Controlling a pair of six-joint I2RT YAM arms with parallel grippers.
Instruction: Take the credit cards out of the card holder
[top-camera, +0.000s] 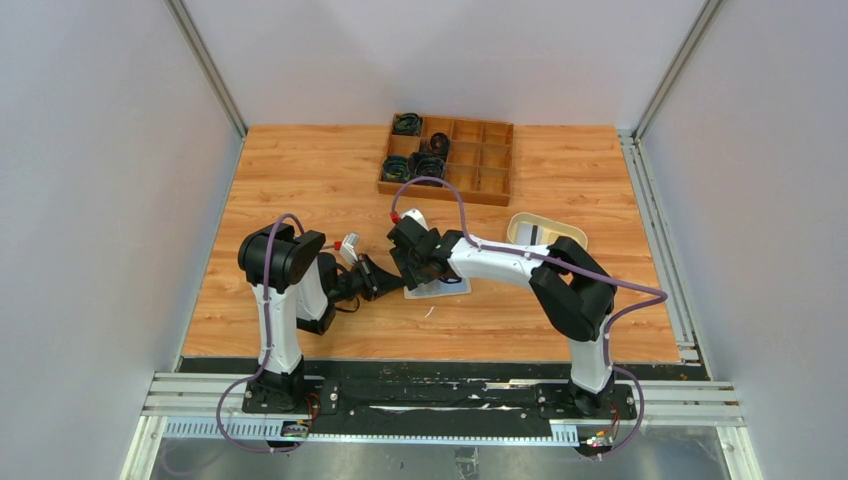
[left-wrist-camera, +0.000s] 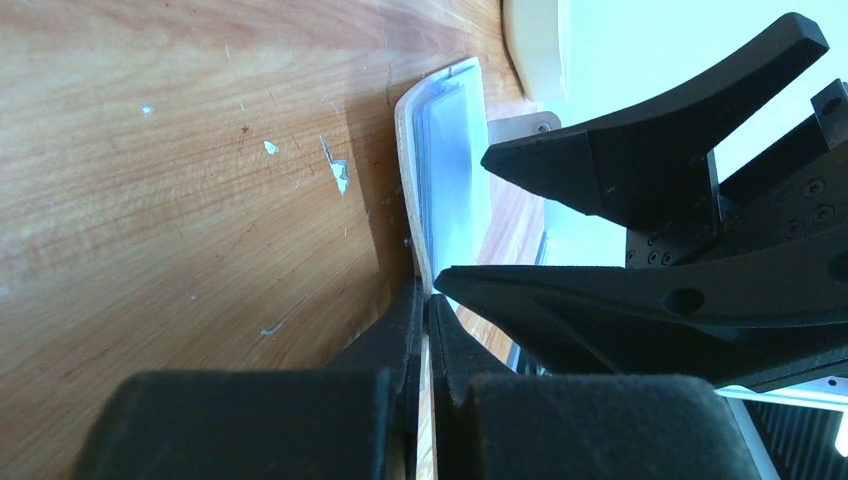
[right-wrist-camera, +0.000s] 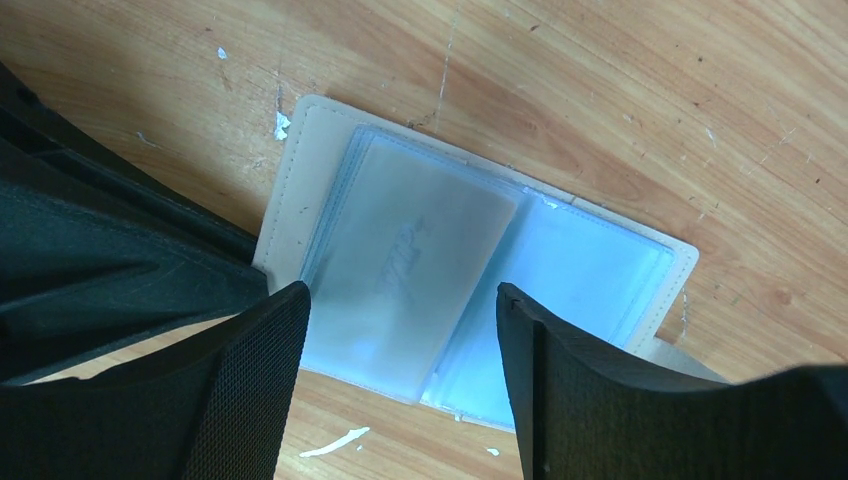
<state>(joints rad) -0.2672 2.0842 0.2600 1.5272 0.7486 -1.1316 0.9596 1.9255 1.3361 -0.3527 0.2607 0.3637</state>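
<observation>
Top external view: the wooden table (top-camera: 300, 180) carried a brown compartment box (top-camera: 445, 158) at its far side and a cream oval tray (top-camera: 528, 225) to the right, partly hidden by the right arm. Both arms reached in towards the table's middle. The card holder (top-camera: 445, 288) lay flat there, mostly covered by the right gripper (top-camera: 418, 272). The left gripper (top-camera: 385, 280) met it from the left. Neither claw's state could be told from this view.

Left wrist view: the left gripper (left-wrist-camera: 425, 310) was pinched narrow on the near beige edge of the card holder (left-wrist-camera: 450, 170), with only that thin edge between its fingers. The holder lay open on the table, its clear sleeves showing pale blue. The right gripper's black fingers (left-wrist-camera: 640, 170) stood spread just over it, and the tray's rim (left-wrist-camera: 535, 40) showed beyond.

Right wrist view: the right gripper (right-wrist-camera: 402, 292) was wide apart and held nothing, one finger on each side above the left sleeve. The card holder (right-wrist-camera: 300, 160) lay open and skewed on the table, paler inside. One of the credit cards (right-wrist-camera: 410, 250), whitish, sat inside the left sleeve. Whether the right sleeves held others could not be told. The left gripper's fingers (right-wrist-camera: 130, 270) touched the holder's left edge.
</observation>
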